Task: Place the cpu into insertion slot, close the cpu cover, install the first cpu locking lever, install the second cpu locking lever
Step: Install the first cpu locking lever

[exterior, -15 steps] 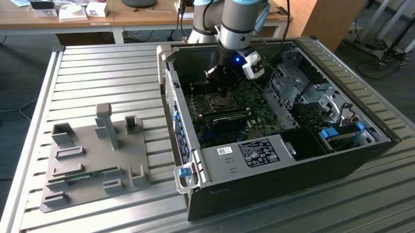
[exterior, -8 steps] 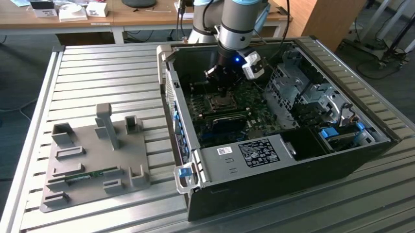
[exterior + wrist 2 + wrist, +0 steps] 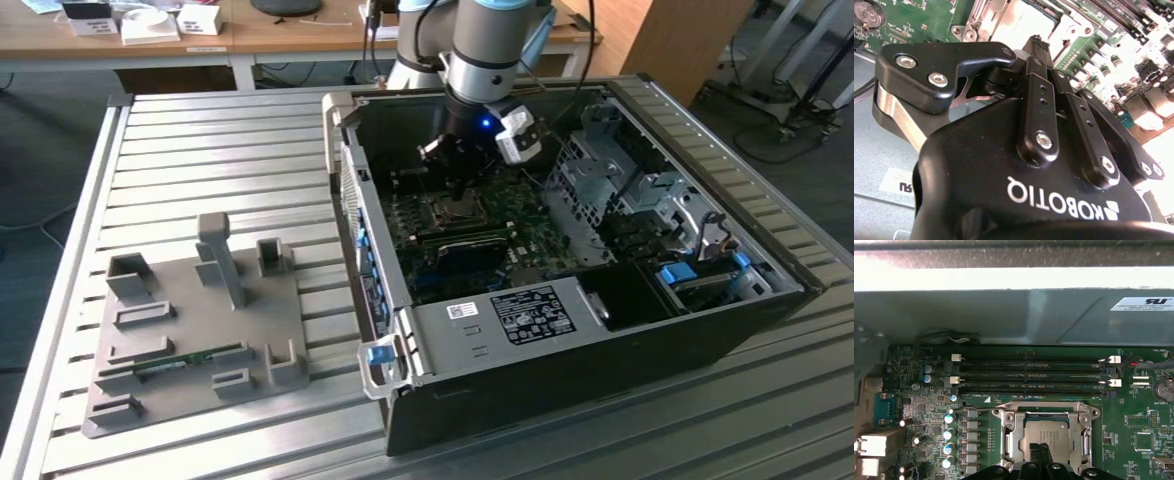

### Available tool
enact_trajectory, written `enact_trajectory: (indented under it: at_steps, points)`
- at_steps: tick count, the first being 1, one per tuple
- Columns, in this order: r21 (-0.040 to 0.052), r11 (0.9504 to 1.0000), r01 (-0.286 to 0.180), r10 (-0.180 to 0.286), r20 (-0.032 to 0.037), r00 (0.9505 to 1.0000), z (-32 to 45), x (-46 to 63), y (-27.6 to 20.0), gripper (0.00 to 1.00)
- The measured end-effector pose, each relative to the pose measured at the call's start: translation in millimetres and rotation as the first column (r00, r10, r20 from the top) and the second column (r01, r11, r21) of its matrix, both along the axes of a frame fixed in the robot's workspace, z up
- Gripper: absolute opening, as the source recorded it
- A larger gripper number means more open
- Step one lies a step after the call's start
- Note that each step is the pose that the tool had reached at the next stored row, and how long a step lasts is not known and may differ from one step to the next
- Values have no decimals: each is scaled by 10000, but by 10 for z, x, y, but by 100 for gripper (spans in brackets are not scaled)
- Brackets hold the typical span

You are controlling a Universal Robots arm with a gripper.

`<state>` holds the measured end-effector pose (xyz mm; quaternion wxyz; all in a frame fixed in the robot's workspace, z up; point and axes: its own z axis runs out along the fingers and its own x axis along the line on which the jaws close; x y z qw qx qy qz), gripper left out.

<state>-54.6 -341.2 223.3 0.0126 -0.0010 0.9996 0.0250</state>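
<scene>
Pincer: your pincer [image 3: 1042,449] has its fingertips pressed together with nothing between them, tips down just over the cpu [image 3: 1046,432]; you cannot tell if they touch it
Cpu: one, lying flat in the insertion slot [image 3: 455,208] of the green motherboard [image 3: 1134,440]
Cpu cover [image 3: 1082,437]: one, lying down flat, framing the cpu in its window
Memory slots [image 3: 1029,374]: four, long and black, side by side near the socket
Case [image 3: 534,380]: one, open, on the slatted worktop [image 3: 214,160]

Quick count: one cpu [image 3: 1046,432], one cpu cover [image 3: 1013,437], four long black memory slots [image 3: 1029,371] (easiest to count in the first wrist view), one open computer case [image 3: 534,370], one grey fixture tray [image 3: 187,335].
</scene>
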Motion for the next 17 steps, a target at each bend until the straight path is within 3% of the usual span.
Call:
enact_trajectory:
  at_steps: [17]
  points:
    - [0,10000,0,0,0,10000,-1,-88,0,11]
